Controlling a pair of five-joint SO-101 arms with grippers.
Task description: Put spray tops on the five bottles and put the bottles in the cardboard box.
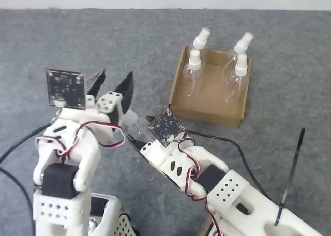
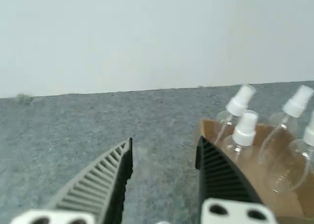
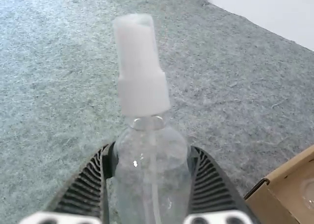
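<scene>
Box (image 1: 207,113) sits on the surface (image 1: 62,39), right of centre and toward the back. Four bottles (image 1: 192,79) stand in it two by two, a top (image 1: 194,60) on each. Fifth bottle (image 3: 149,160) is outside the box, off its front-left corner, top on, clamped between the jaws of the right claw (image 3: 149,153), between the two arms. Left claw (image 1: 115,76) hangs left of the box, above the surface, just behind the fifth bottle.

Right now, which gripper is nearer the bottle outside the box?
Right. The right gripper is shut on that bottle, a finger on each side of its clear body. The left gripper is open and empty, close beside it in the high view.
</scene>
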